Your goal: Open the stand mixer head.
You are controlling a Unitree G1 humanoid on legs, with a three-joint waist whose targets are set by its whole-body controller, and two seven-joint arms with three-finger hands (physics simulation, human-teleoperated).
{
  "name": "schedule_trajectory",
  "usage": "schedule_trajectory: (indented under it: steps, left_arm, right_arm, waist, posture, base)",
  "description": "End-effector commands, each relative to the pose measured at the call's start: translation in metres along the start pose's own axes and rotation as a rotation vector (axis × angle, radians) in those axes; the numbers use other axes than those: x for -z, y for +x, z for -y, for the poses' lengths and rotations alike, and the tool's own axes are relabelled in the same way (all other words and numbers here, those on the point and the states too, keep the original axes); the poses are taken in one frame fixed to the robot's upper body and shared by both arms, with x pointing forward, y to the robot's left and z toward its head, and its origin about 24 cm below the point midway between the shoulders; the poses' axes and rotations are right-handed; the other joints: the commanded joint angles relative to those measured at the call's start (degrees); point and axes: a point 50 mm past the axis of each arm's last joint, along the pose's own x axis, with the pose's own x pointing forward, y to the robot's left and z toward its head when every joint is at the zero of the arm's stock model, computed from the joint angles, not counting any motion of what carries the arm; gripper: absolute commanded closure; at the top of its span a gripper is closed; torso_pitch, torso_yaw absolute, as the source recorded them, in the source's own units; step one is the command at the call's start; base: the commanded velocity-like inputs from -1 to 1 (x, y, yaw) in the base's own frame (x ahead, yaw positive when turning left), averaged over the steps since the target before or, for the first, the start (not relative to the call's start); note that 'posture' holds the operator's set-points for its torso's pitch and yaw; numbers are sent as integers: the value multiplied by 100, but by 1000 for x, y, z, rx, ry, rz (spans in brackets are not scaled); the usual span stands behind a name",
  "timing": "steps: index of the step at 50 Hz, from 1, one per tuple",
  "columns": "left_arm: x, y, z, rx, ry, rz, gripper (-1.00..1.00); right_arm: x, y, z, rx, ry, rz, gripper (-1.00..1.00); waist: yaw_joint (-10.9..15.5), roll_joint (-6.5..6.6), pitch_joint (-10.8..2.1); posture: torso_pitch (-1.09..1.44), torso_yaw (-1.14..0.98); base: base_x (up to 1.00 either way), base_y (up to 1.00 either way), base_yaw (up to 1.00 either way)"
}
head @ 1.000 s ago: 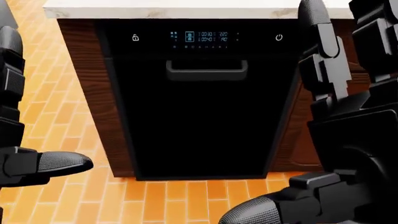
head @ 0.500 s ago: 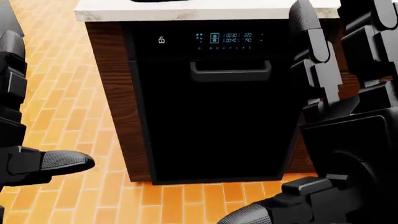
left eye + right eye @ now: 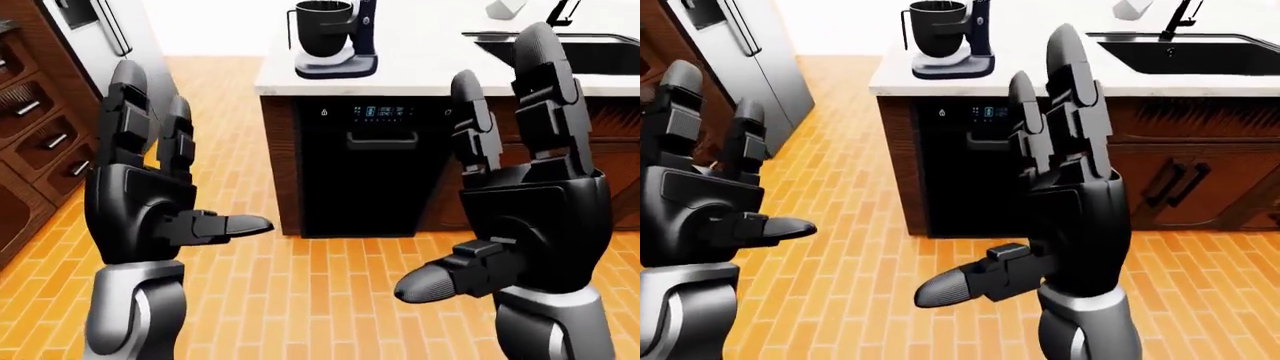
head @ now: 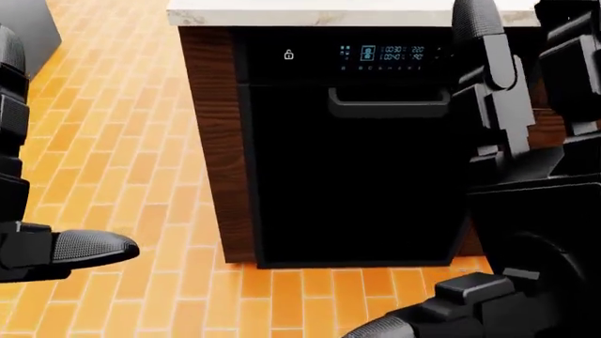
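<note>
The stand mixer (image 3: 335, 37), dark with a dark bowl under its lowered head, stands on the left end of the white island counter (image 3: 440, 71), at the top of the left-eye view. Both hands are raised well short of it, palms facing each other. My left hand (image 3: 195, 157) is open at the left, fingers up and thumb pointing right. On the right, my right hand (image 3: 470, 172) is also open and holds nothing. In the head view the left thumb and part of the left fingers show, and the right hand's fingers (image 4: 488, 63), palm and thumb.
A black dishwasher (image 4: 357, 141) with a lit panel and bar handle fills the island's face below the mixer. A black sink (image 3: 1200, 52) with a faucet lies right of it, wooden cabinets (image 3: 1180, 187) beneath. A steel fridge (image 3: 740, 52) and wooden drawers (image 3: 30, 127) stand at left. The floor is orange brick.
The whole head view has shifted: the dishwasher and counter edge slid to the right in the picture, so the camera has moved. The hands keep their open pose.
</note>
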Motion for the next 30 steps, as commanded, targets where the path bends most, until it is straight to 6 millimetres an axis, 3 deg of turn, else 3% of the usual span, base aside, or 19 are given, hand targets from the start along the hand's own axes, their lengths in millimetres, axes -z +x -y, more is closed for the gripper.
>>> schedule_trajectory:
  steps: [1,2,3,4,5,8,9,10,11,16,17,19,20,22,25,26,27,28,30]
  left_arm:
    - [-5,0,3,22,-7,31,-100]
    - [-5,0,4,22,-7,30,-100]
    - [-5,0,4,24,-6,32,-100]
    - [-5,0,4,22,-7,32,-100]
    - [-5,0,4,22,-7,32,-100]
    - [-5,-1,4,25,-7,31,-100]
    - [-5,-1,4,24,-7,30,-100]
    - [-5,-1,4,24,-7,31,-100]
    - [-5,-1,5,25,-7,31,-100]
    - [-6,0,4,25,-7,32,-100]
    - [-7,0,5,25,-8,34,-100]
    - [-7,0,4,25,-7,34,-100]
    - [-7,0,4,25,-8,34,-100]
    - [-7,0,4,24,-8,34,-100]
    - [-9,-1,5,27,-9,38,-100]
    - [-9,-1,5,27,-9,38,-100]
    - [-9,0,5,27,-10,38,-100]
    - [-9,0,6,28,-10,38,-100]
    - [-9,0,5,26,-10,39,-100]
  right_arm:
    - [-5,0,2,-3,-4,28,-100]
    - [-5,0,2,0,-5,31,-100]
    - [-5,0,2,9,-19,28,-100]
    - [-4,0,2,8,-19,23,-100]
    - [-4,0,1,9,-22,23,-100]
    - [-4,0,2,7,-13,22,-100]
    - [-4,-1,1,-3,2,22,-100]
    - [-3,-1,1,-5,-5,18,-100]
    - [-3,-1,1,-2,-19,17,-100]
    - [-3,-1,0,-9,-11,13,-100]
    - [-3,-2,-1,-22,-2,14,-100]
    - [-2,-2,-2,-21,-14,12,-100]
    - [-2,-2,-2,-22,-14,10,-100]
    - [-2,-2,-2,-22,-16,9,-100]
    - [-3,-2,-2,-26,0,14,-100]
    - [-3,-2,-2,-28,-1,13,-100]
    - [-3,-2,-2,-29,-9,12,-100]
    - [-3,-2,-2,-26,-9,15,-100]
    - [-3,-1,-2,-19,-10,16,-100]
  waist:
    - [22,45,-198]
    - [20,-138,221]
    - [54,-175,349]
    - [75,-253,316]
    - [68,-410,55]
    - [64,-197,-61]
    - [26,-160,-248]
    - [-5,-109,203]
    - [-20,-112,325]
    - [-93,-49,-158]
    - [-94,40,-174]
    - [-169,403,171]
    - [-137,333,246]
    - [-139,300,-113]
    - [-110,297,-40]
    - [-74,232,-204]
    - [-49,108,204]
    - [-14,93,329]
    - [-34,21,84]
  posture:
    - [0,0]
    - [0,0]
    - [0,0]
    - [0,0]
    - [0,0]
    - [0,0]
    - [0,0]
    - [0,0]
    - [0,0]
    - [0,0]
    - [0,0]
    - [0,0]
    - [0,0]
    - [0,0]
    - [0,0]
    - [0,0]
    - [0,0]
    - [0,0]
    - [0,0]
  base:
    - [100,0,0]
    - [100,0,0]
    - [91,0,0]
    - [11,0,0]
    - [0,0,0]
    - [0,0,0]
    - [70,0,0]
    - [100,0,0]
    - [87,0,0]
    - [14,0,0]
    - [48,0,0]
    - [83,0,0]
    - [48,0,0]
    - [1,0,0]
    - [0,0,0]
    - [61,0,0]
    - [81,0,0]
    - [73,0,0]
    - [6,0,0]
